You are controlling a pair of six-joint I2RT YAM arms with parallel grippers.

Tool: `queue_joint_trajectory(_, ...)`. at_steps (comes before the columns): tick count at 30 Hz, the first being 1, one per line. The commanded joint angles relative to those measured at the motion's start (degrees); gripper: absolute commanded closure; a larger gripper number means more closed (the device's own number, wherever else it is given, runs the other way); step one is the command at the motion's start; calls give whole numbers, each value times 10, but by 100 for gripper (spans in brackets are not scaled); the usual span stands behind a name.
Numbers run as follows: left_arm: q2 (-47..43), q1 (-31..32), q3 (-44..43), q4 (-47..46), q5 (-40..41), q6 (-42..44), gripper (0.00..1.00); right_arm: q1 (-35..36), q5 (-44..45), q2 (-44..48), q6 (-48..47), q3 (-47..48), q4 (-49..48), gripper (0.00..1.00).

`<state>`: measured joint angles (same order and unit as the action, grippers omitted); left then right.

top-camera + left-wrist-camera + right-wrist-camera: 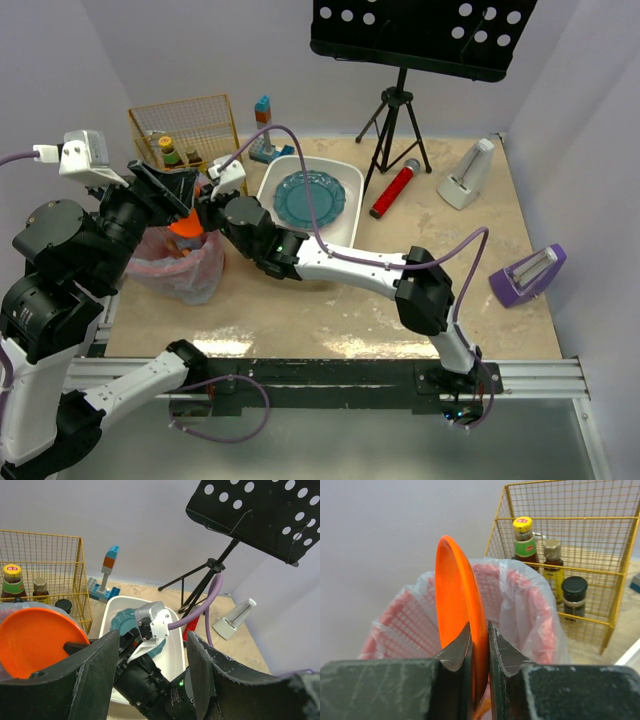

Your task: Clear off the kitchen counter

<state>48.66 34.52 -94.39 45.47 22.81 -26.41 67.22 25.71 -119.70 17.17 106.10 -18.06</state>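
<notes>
Right wrist view, up close: my right pincer (479, 630) is narrow, clamped on the orange plate (457, 590), which stands on edge between the fingers. Behind it gapes the bin (530, 605), pink mesh lined with a clear bag. My own fingers cover the plate's lower rim, so I can't tell whether it touches the bag.

From the top camera I get what the wrist can't give: the bin sits at the counter's (300, 310) left edge, and the right arm reaches across from the right side to hold the plate over its mouth. My left pincer (165, 185) hangs just beside it.

The left wrist view settles that one: left pincer (151, 640) wide, nothing between the fingers, the right arm's wrist showing through the gap and the orange plate cut off at the lower left.

The wire basket (580, 525) holds bottles (525, 540); their labels are too small to read. The white tub (275, 185) carries a teal plate (310, 198).

The counter is beige, mottled, filling the middle of the top view. On it are a red microphone (395, 188), a metronome (470, 175), a purple device (525, 272) I can't identify, toy blocks (262, 110) and a music stand (420, 30). Pale walls close in on three sides.
</notes>
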Motion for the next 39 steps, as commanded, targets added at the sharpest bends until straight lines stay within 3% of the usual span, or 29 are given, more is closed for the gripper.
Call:
queue_joint_trajectory(1, 0, -2, -3, -7, 5, 0, 39, 4, 25, 37, -71, -7, -78, 100)
queue_joint_trajectory(14, -3, -1, 6, -12, 5, -2, 39, 1, 5, 104, -15, -39, -80, 100)
queue_joint_trajectory(16, -1, -1, 5, -13, 4, -2, 35, -8, 13, 119, 8, -38, -54, 100)
queue_joint_trajectory(21, 3, -1, 6, -14, -6, -1, 28, -81, -42, 180, 103, -101, -33, 100)
queue_joint_trajectory(25, 6, -1, 11, -19, -20, -2, 26, -184, -109, 211, 198, -166, 1, 100)
queue_joint_trajectory(30, 8, -1, 22, -21, -37, -3, 19, -263, -136, 235, 242, -267, -12, 100)
queue_joint_trajectory(39, 18, -1, 26, -26, -58, 2, 7, -339, -220, 171, 305, -321, -6, 100)
